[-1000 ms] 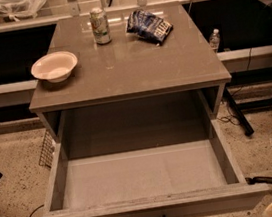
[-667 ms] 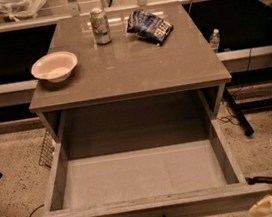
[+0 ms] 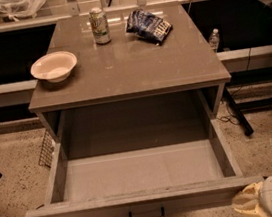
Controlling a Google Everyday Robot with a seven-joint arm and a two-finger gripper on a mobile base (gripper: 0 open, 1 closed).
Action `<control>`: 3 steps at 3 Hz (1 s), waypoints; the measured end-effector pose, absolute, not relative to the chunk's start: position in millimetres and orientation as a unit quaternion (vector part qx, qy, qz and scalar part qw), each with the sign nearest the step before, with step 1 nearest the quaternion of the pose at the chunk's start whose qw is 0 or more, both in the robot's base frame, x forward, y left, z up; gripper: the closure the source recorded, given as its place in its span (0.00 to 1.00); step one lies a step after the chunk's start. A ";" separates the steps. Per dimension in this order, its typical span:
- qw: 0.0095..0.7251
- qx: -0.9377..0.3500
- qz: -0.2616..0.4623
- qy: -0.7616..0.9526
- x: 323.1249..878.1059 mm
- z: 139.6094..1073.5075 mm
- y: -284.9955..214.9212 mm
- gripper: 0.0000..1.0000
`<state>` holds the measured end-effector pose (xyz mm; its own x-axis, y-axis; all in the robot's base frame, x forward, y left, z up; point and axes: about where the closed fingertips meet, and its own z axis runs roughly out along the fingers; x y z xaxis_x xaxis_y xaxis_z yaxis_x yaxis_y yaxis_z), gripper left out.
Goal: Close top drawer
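Cabinet top: bears three things, two in its rear half.
Bowl: on the top, at the left, nearest the front of the three.
Can: upright on the top, behind and right of the bowl, near the back edge.
Snack bag: lying on the top, right of the can, apart from it.
Top drawer: pulled out below the cabinet top, its front panel nearest the camera.
Handle: centre of the drawer front.
Gripper: low at the right, just beside the drawer front's right end (contact cannot be told).
Bottle: beyond the cabinet's right edge, lower down.
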<state>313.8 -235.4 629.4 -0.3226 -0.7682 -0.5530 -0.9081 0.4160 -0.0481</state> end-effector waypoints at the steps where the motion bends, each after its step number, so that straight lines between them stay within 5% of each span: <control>1: 0.274 -0.537 0.128 0.788 339.7 636.5 -231.2 1.00; 3: 0.304 -0.556 0.137 0.761 407.8 630.9 -220.2 1.00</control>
<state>407.8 -220.2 630.9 -0.1971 -0.7632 -0.6153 -0.9299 0.3444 -0.1293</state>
